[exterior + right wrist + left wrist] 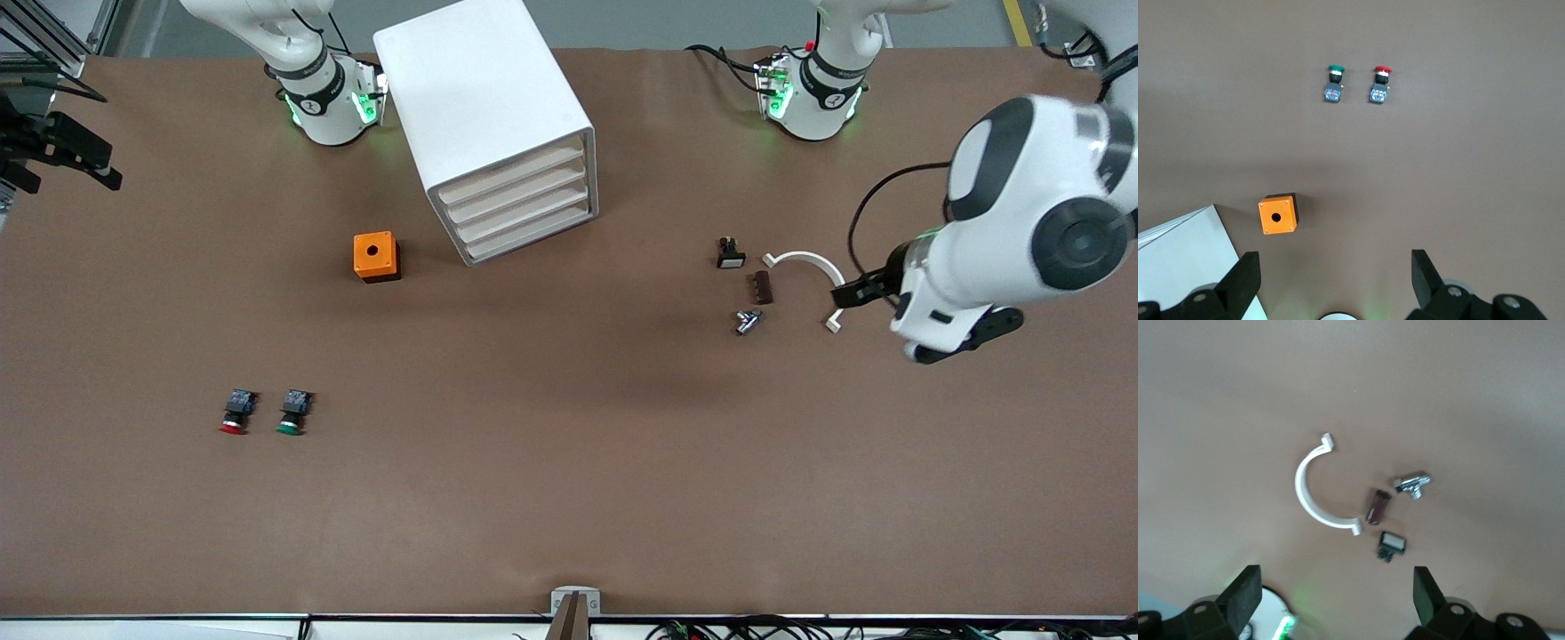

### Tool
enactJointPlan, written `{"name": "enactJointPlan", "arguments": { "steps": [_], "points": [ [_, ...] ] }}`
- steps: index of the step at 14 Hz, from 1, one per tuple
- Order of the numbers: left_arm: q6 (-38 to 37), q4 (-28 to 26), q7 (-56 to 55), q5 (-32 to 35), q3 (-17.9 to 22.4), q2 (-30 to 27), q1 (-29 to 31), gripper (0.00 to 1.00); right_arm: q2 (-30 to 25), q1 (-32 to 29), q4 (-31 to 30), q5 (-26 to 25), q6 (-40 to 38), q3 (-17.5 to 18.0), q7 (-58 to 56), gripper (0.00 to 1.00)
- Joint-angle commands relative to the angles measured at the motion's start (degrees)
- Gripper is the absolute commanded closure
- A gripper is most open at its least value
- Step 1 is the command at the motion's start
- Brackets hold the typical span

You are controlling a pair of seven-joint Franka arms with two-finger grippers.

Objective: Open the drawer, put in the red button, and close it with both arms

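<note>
- Red button (235,414) lies on the table (569,498) toward the right arm's end, nearer the front camera than the orange box (376,256); green button (292,412) lies just beside it, same body.
- Drawers (520,206): all four shut in the white cabinet (484,116). Task not yet begun, by my reading.
- Risk: the twin buttons sit close together; a slightly off approach could take the green one, or nudge both.
- Risk: drawer fronts look alike and flush; a poor grip could slide the cabinet rather than open a drawer.
- Left tool (1335,590): fingers spread wide, holding nothing, hanging over the table at the left arm's end, above a white curved clip (807,271) and small parts.
- Right tool (1335,270): spread wide too, empty, over the table with the orange box and both buttons below its camera.
</note>
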Motion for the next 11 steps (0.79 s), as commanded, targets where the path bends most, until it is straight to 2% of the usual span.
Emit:
{"name": "enactJointPlan", "arguments": {
  "steps": [1,2,4,7,11],
  "points": [
    [0.9,2.2,-7.6,-1.9,-0.1,4.5,-1.8,0.0,6.9,-0.1,2.7,-1.2,0.0,0.3,-0.7,0.0],
    [1.1,2.2,-12.4,-2.1,-0.1,6.0,-3.1,0.0,7.4,0.0,3.0,-1.4,0.5,0.3,-0.6,0.0],
    [1.3,2.9,-23.3,-2.2,-0.1,8.6,-6.8,0.0,13.3,-0.7,4.9,-1.5,-0.1,0.2,-0.6,0.0],
    [1.7,3.1,-39.9,-2.3,-0.2,12.9,-12.4,0.0,18.4,-3.1,5.7,-3.4,1.0,0.1,-0.7,0.0],
    [1.8,4.3,-58.9,-8.8,-0.1,19.3,-19.0,0.0,21.8,-4.9,0.3,-2.1,15.5,0.2,0.3,0.0]
  ]
}}
